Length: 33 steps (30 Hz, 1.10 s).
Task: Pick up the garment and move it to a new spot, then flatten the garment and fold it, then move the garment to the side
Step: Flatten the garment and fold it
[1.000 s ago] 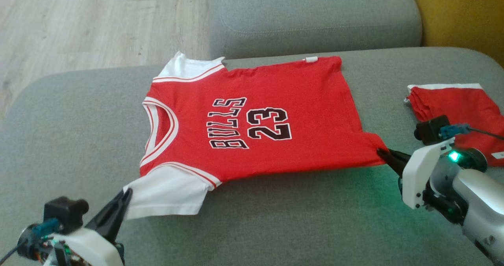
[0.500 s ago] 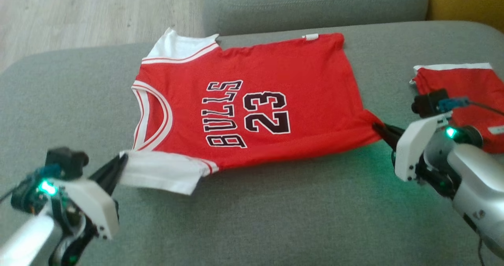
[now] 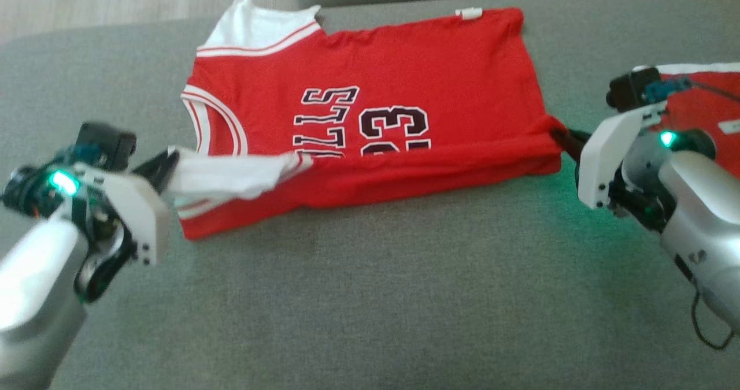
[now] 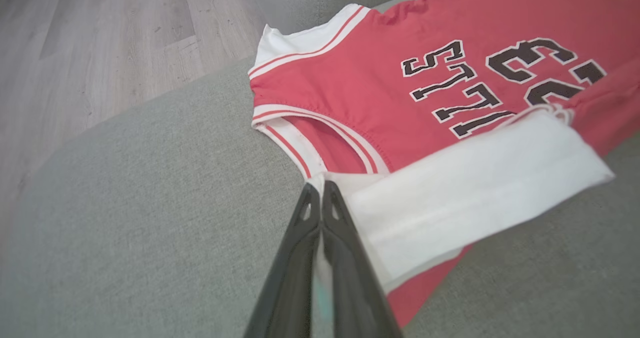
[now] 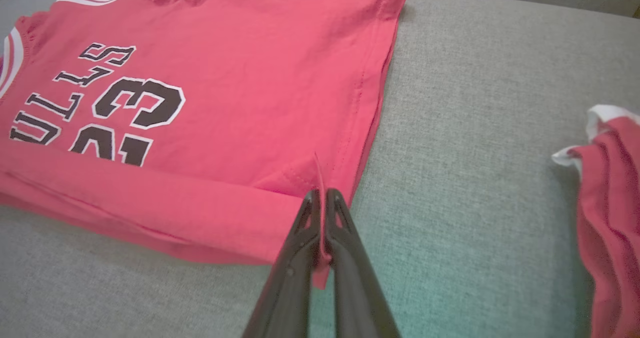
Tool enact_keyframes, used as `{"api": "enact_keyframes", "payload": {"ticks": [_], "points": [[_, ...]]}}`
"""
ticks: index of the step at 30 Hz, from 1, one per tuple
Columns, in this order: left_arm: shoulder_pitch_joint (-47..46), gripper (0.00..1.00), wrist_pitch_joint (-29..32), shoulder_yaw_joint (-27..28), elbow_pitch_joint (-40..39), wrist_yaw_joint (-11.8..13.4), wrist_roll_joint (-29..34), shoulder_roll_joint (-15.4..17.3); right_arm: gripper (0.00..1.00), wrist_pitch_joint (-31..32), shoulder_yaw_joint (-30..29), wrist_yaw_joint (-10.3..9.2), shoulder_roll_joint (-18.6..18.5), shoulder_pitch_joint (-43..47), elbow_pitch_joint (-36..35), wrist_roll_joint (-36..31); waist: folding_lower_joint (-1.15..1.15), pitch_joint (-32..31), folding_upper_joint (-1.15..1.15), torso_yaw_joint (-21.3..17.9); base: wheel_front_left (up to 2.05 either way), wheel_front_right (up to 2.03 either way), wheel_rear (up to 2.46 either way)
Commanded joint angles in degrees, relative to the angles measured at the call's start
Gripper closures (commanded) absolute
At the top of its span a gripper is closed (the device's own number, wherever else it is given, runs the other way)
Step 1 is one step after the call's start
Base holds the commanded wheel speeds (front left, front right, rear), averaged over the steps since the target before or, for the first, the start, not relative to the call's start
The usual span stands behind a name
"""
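Red Bulls jersey (image 3: 381,72) lies on the grey sofa cushion (image 3: 370,297) up toward 12 o'clock, with its near edge rolled over the lettering. Left pincer (image 3: 167,167) at 9 o'clock is clamped on the white sleeve (image 3: 231,173), and right pincer (image 3: 563,138) at 3 o'clock is pinched shut on the hem corner (image 3: 546,130). Another red garment (image 3: 702,104) sits further out at 3

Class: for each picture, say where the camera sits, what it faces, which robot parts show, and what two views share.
Head: from the head, down at the jersey on the sofa; left claw, right claw.
Left wrist: along the left claw, shut on the sleeve.
Right wrist: along the right claw, shut on the hem.
Shared: both wrist views show the print.
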Motion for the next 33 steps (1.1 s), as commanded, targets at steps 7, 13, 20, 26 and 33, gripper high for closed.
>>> {"api": "enact_keyframes", "payload": {"ticks": [7,13,20,26,33], "points": [[-13.09,1.0,-2.64,-1.23,8.93,-1.91,5.92,-1.12,1.0,0.55,0.6,-0.04,1.52,-5.7,2.44,-1.59,-0.01,4.15,0.0,-0.27,0.0,0.0,0.0],[-17.86,1.0,-5.68,-3.87,16.29,-2.66,8.2,-4.09,1.0,0.68,1.62,-0.04,3.22,-8.11,5.29,-2.19,-0.01,5.85,0.0,-0.49,0.0,0.0,0.0],[-22.22,0.0,-13.02,-4.53,23.03,-2.15,9.66,-8.02,0.0,-2.63,-0.23,-0.04,5.27,-10.59,10.5,-1.53,-0.01,6.5,0.0,-0.15,0.0,0.0,0.0],[-23.49,0.0,-29.29,1.15,27.1,3.16,7.38,-12.58,0.0,-15.33,-6.17,-0.04,8.51,-11.79,13.69,0.88,-0.01,4.84,0.0,0.34,0.0,0.0,0.0],[-18.56,0.0,-36.53,11.91,19.13,6.8,5.05,-14.96,0.0,-31.2,-10.84,-0.04,9.56,-9.71,14.33,-2.51,-0.01,0.72,0.0,0.26,0.0,0.0,0.0]]}}
